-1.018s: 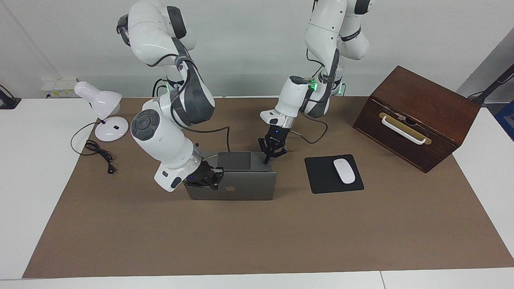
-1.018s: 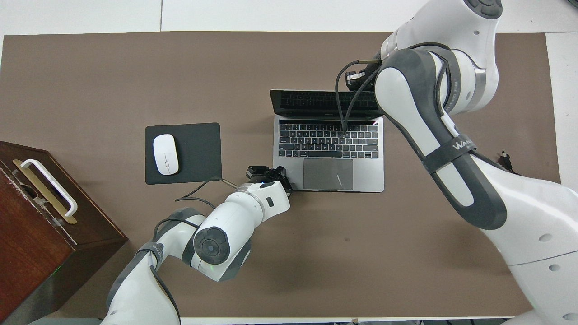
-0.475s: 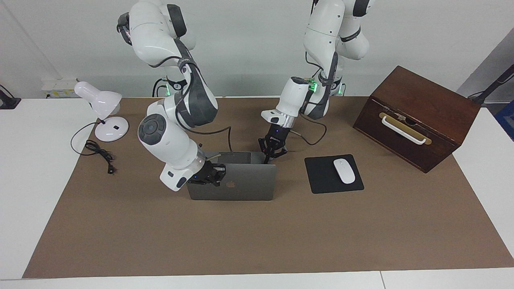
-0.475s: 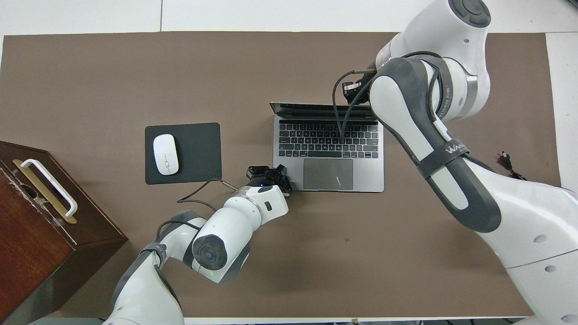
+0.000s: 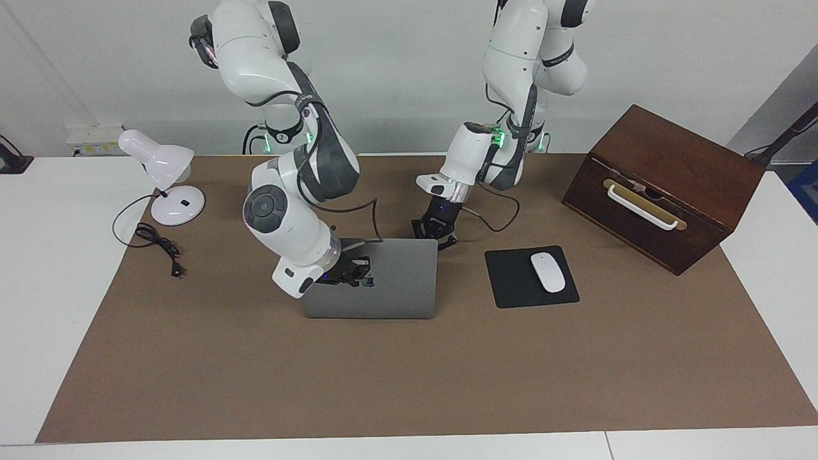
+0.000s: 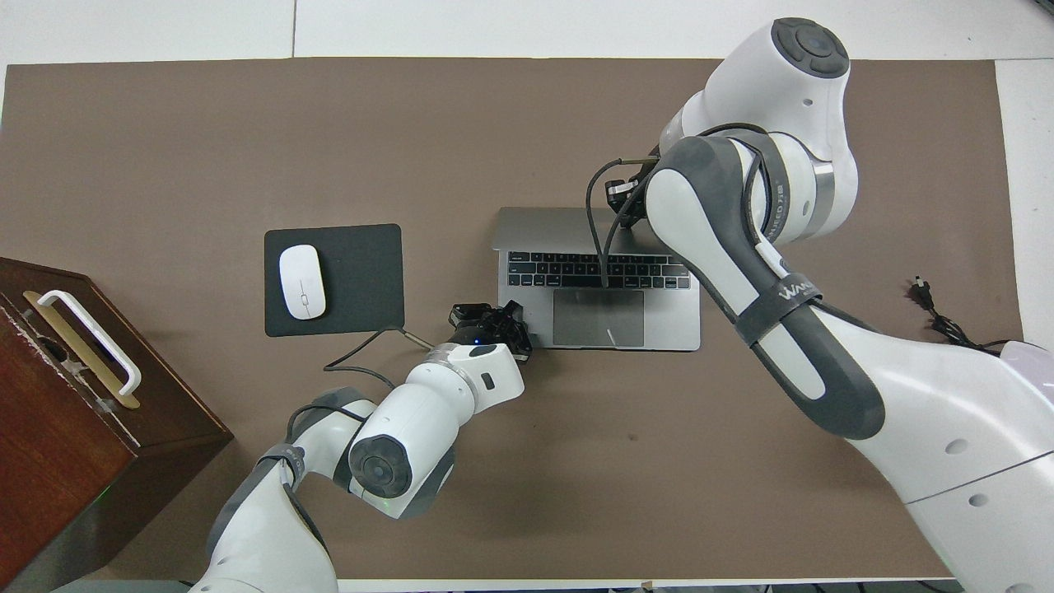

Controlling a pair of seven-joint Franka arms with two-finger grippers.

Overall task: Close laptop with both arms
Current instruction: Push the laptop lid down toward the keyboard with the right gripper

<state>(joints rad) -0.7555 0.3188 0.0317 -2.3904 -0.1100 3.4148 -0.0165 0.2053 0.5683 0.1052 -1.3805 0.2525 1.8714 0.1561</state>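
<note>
Laptop (image 5: 383, 287), a thin, stiff metal shell on a hinge, lying mid-mat beside the mouse pad (image 5: 517, 281) toward the right arm's end; its smooth lid, probably fragile under point load, is best pushed flat rather than pinched. The right gripper (image 5: 351, 273), fingertips together and holding nothing, presses on the half-lowered lid near the logo. The left gripper (image 5: 436, 234), likewise shut and empty, stands at the base's corner nearest the robots, apparently steadying it.
</note>
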